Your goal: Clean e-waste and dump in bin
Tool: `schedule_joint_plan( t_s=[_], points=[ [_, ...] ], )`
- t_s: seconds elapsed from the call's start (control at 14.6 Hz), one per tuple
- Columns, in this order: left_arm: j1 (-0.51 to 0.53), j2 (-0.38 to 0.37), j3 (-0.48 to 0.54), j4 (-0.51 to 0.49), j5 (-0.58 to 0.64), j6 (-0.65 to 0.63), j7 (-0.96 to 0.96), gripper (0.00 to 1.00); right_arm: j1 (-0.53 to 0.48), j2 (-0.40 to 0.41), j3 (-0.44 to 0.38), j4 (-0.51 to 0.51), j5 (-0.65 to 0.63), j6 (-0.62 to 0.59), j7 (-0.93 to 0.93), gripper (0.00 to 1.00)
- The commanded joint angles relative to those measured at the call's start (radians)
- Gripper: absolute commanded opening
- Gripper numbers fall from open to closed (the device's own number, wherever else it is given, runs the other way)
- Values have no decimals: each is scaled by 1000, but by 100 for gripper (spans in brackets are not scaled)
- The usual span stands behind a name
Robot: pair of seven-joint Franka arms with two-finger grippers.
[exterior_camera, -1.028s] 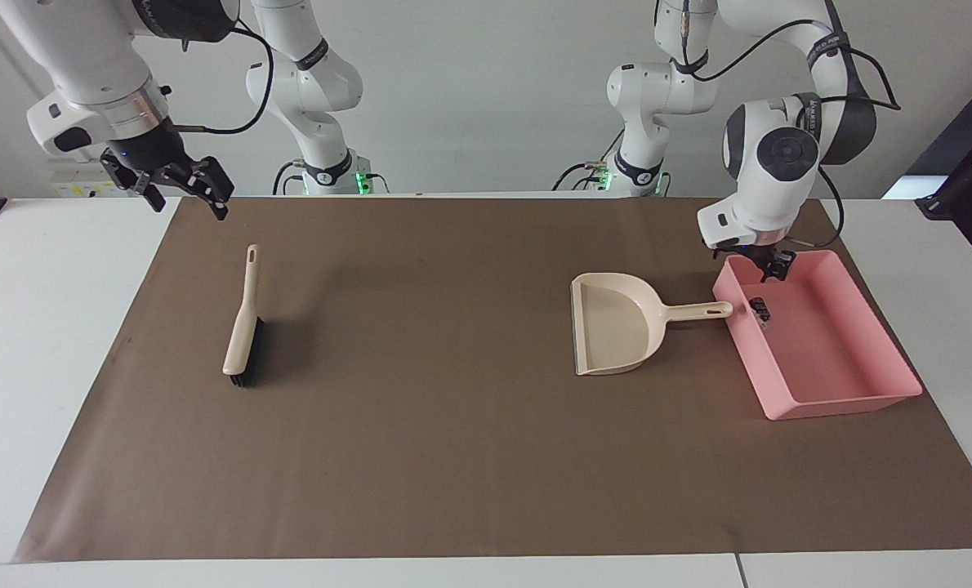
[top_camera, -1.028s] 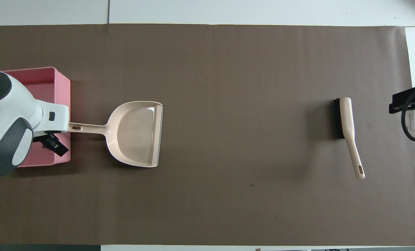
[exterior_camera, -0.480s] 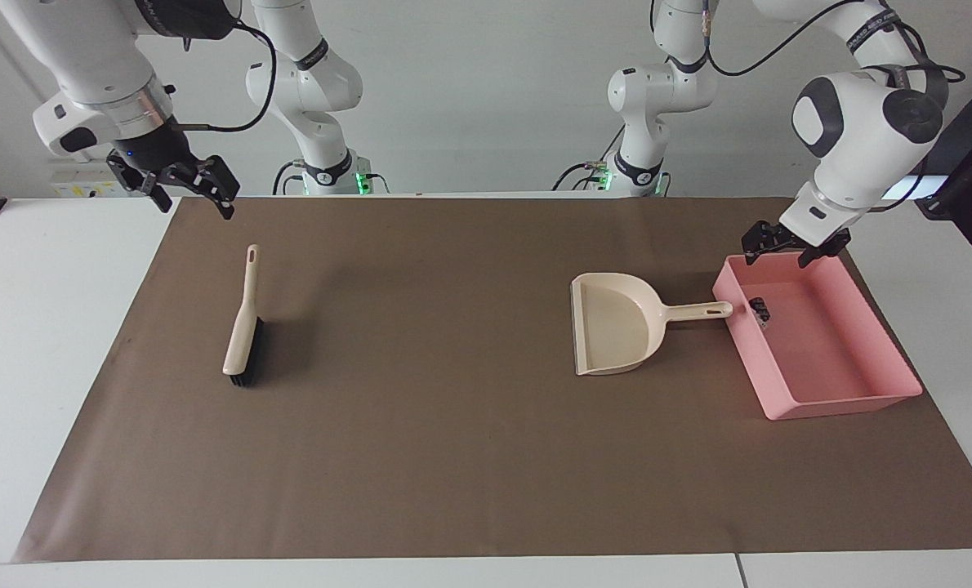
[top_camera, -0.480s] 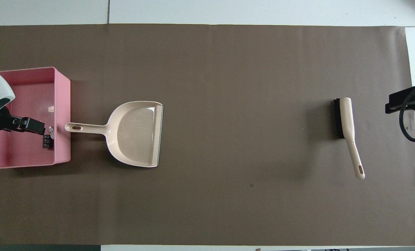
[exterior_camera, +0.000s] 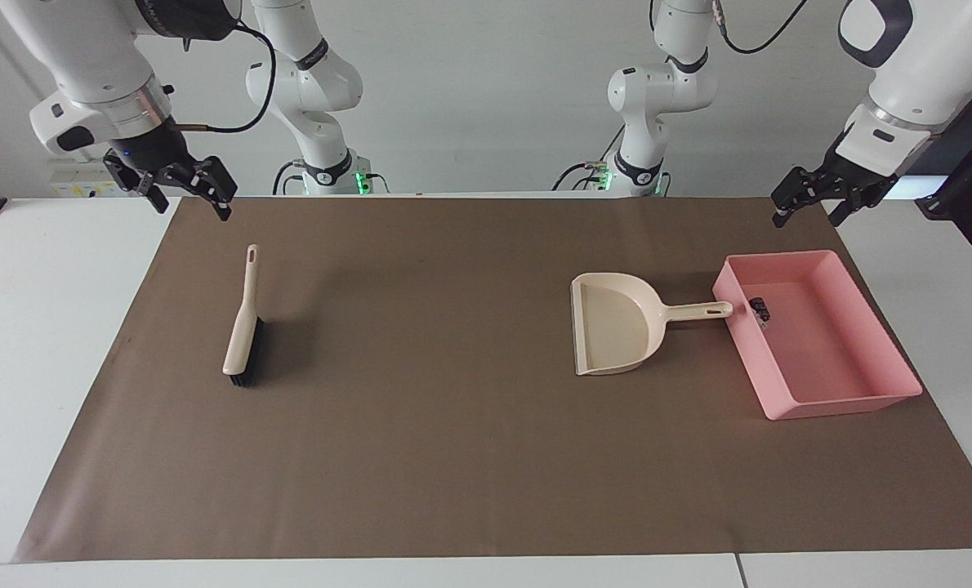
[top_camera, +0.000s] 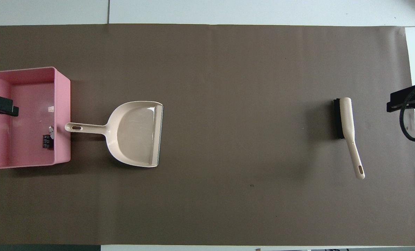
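Note:
The pink bin (exterior_camera: 850, 403) sits on the brown mat at the left arm's end and also shows in the overhead view (top_camera: 63, 104). The e-waste lies inside it: small dark pieces (exterior_camera: 760, 310) against the wall beside the dustpan handle, seen from overhead as dark pieces (top_camera: 47, 141) and a tiny white piece (top_camera: 50, 109). My left gripper (exterior_camera: 804, 214) is open and empty, raised high over the bin's end of the mat; only a black part of it (top_camera: 0, 105) shows overhead. My right gripper (exterior_camera: 192, 206) is open and empty, raised over the middle of the mat's edge at the right arm's end.
A beige dustpan (exterior_camera: 617, 327) lies empty on the mat, its handle touching the bin's wall. A beige brush with black bristles (exterior_camera: 243, 327) lies toward the right arm's end. The brown mat (exterior_camera: 453, 457) covers most of the white table.
My left gripper has risen from the bin's corner nearest the robots and swung up toward the left arm's end. The right gripper has barely moved. Bin, dustpan and brush stay put.

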Motion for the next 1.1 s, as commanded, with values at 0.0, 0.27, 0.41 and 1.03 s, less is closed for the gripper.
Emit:
schedule_joint_plan(
  t_s=[0.0, 0.27, 0.41, 1.03],
  points=[
    [-10, 45, -1, 120, -12, -113, -25, 98, -12, -13, 11, -18, 2, 18, 1, 99],
    [-8, 13, 1, 64, -4, -127, -25, 98, -14, -13, 11, -18, 3, 18, 0, 99],
    [-5, 8, 1, 45, -4, -125, -24, 98, -12, -13, 11, -18, 3, 13, -2, 99],
    [-7, 2, 1, 36, 1, -87, -11, 98, -15, -13, 10, -19, 3, 7, -5, 99]
  ],
)
